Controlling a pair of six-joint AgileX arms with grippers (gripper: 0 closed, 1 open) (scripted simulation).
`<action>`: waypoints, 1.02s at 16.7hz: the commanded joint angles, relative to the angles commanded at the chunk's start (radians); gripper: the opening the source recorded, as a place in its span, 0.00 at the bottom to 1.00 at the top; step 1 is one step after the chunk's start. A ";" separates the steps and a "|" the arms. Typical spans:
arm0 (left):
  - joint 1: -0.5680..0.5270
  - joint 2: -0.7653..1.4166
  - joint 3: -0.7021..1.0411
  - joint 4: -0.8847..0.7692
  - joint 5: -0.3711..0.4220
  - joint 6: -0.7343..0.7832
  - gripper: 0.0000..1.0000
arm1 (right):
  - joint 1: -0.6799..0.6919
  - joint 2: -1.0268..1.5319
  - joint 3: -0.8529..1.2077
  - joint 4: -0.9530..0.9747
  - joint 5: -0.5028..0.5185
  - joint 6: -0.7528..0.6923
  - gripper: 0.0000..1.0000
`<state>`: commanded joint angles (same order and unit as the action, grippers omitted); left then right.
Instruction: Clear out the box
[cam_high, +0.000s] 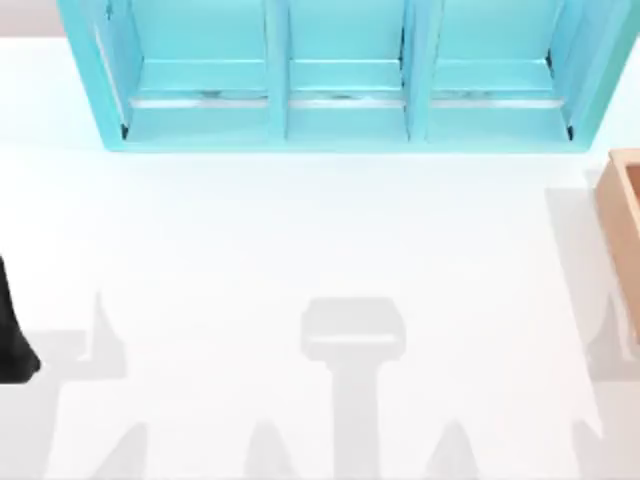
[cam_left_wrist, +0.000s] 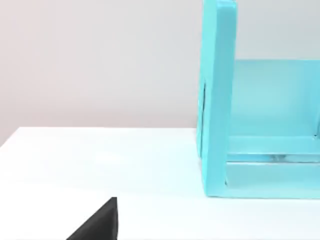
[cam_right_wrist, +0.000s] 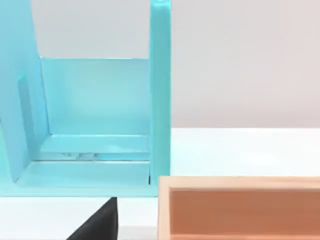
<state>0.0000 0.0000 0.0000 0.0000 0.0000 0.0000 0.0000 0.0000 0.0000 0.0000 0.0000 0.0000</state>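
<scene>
**Cut off / unreadable**

Box (cam_high: 624, 205) clipped by top view's right edge: just one tan wall and a sliver of brown inside; contents can't tell. In right wrist view, box (cam_right_wrist: 240, 207) cropped at the frame edges, floor hidden. Turquoise shelf unit (cam_high: 340, 75) cropped at top. Left arm (cam_high: 12, 335) cut by left edge, only a black sliver. Black corner pieces (cam_left_wrist: 100, 222) in wrist views, too partial to identify.

A three-bay shelf unit (cam_high: 340, 75) stands along the far side of the table (cam_high: 300, 250). The box (cam_high: 625, 205) sits at the table's right edge, just in front of the shelf unit's right end.
</scene>
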 joint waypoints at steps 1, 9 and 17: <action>0.000 0.000 0.000 0.000 0.000 0.000 1.00 | 0.000 0.000 0.000 0.000 0.000 0.000 1.00; 0.000 0.000 0.000 0.000 0.000 0.000 1.00 | -0.044 0.289 0.232 -0.233 -0.017 -0.096 1.00; 0.000 0.000 0.000 0.000 0.000 0.000 1.00 | -0.223 0.947 0.731 -0.725 0.003 -0.217 1.00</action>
<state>0.0000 0.0000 0.0000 0.0000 0.0000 0.0000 -0.2229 0.9471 0.7308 -0.7254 0.0030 -0.2172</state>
